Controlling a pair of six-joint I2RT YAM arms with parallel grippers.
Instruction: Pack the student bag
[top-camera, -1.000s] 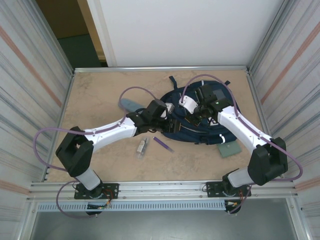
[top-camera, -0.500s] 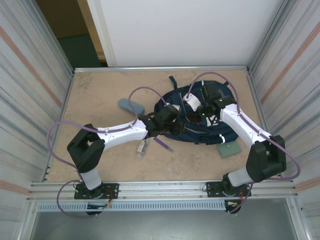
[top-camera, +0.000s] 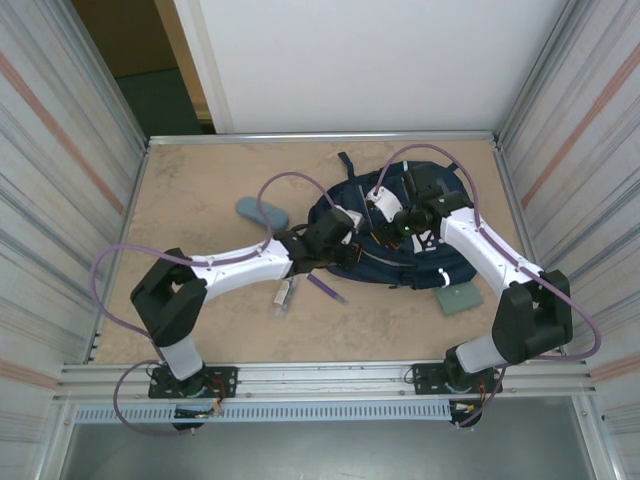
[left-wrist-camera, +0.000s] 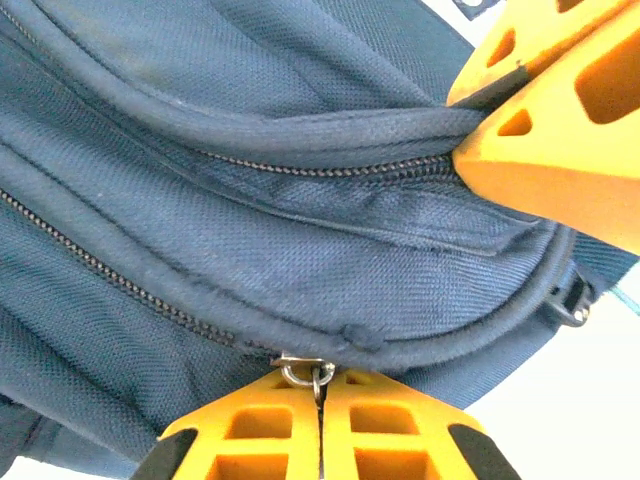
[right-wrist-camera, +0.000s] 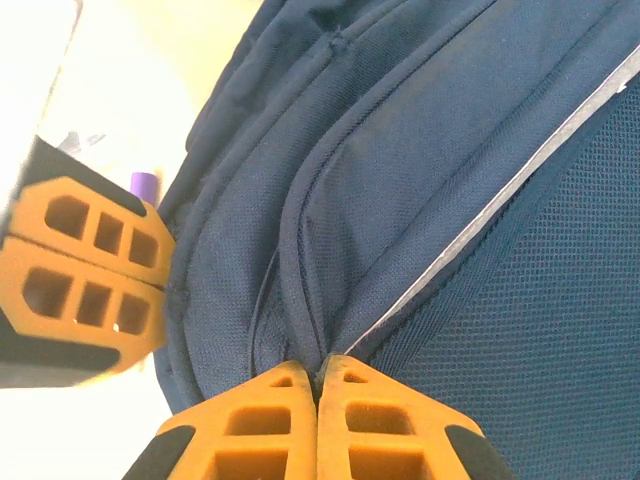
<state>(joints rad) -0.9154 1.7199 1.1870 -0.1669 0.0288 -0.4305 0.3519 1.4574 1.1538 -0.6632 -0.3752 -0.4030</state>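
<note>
The student bag (top-camera: 392, 266) lies flat at the table's middle right, navy blue with its zips closed. In the left wrist view my left gripper (left-wrist-camera: 322, 382) is shut on the metal zipper pull (left-wrist-camera: 305, 371) at the bag's (left-wrist-camera: 250, 230) lower seam. My right gripper (right-wrist-camera: 318, 374) is shut on a raised fold of bag fabric (right-wrist-camera: 420, 180) beside a zip line. From above, the left gripper (top-camera: 350, 251) and right gripper (top-camera: 392, 226) sit close together over the bag's left half. The right gripper's orange fingers (left-wrist-camera: 560, 120) also show pinching the fold.
A purple pen (top-camera: 326, 288) and a small white and grey item (top-camera: 285, 292) lie on the table just left of the bag. A grey-blue case (top-camera: 261, 211) sits farther back left. A green pad (top-camera: 460, 299) lies by the bag's near right edge. Metal walls ring the table.
Over the last second my left arm reached right onto the bag's edge, and my right gripper shifted slightly back and right. In the last half second almost nothing has moved.
</note>
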